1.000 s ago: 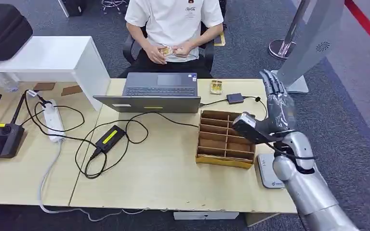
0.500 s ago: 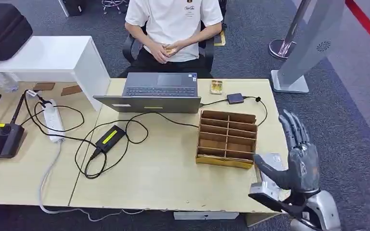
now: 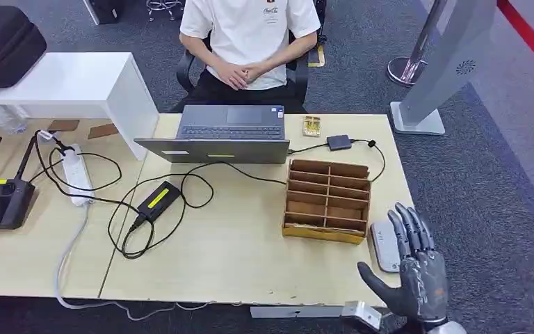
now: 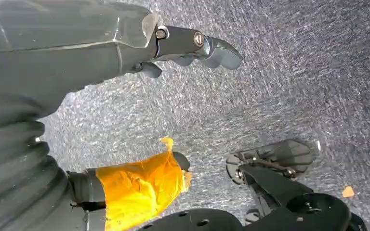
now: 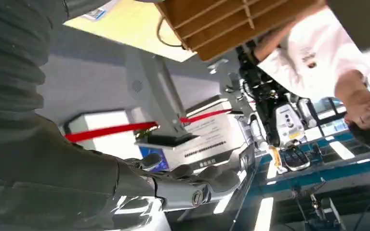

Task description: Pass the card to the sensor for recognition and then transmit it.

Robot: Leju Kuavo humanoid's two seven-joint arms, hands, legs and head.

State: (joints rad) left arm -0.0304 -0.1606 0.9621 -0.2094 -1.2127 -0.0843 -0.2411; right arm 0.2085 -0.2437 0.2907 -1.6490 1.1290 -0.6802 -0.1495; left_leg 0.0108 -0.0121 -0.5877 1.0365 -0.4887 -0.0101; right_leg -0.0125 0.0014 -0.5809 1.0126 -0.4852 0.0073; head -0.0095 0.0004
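Moved: the right hand (image 3: pixel 417 275) has dropped since a second ago, from beside the wooden rack down to the near right corner of the tabletop; the person's hands, earlier working at something small, now rest clasped together.
Right hand: at 5 o'clock in the head view, over the tabletop's (image 3: pixel 236 250) near right corner, palm side turned away, fingers (image 3: pixel 409 229) straight and spread, thumb out toward 9 o'clock; nothing in it.
Left hand: in the left wrist view (image 4: pixel 192 45), above grey carpet (image 4: pixel 294 86), fingers loosely apart, holding nothing; orange tape (image 4: pixel 139 185) wraps a part below it.
Sensor: a flat pale grey pad (image 3: pixel 385 245) at 4 o'clock on the tabletop, just beside the rack's right end; the right hand's fingertips overlap its near right corner in the head view; whether they touch it I cannot tell.
Card: I cannot tell where it is; a small yellowish item (image 3: pixel 311 125) lies at 1 o'clock beside the laptop, too small to identify.
Rack: wooden divided box (image 3: pixel 327 200), right of centre, compartments open upward.
Laptop: (image 3: pixel 231 132) at 12 o'clock, open, facing the person (image 3: pixel 250 35) seated behind it.
Cables: black power brick (image 3: pixel 158 198) and looped leads at 9 o'clock, with a white power strip (image 3: pixel 76 174) farther left.
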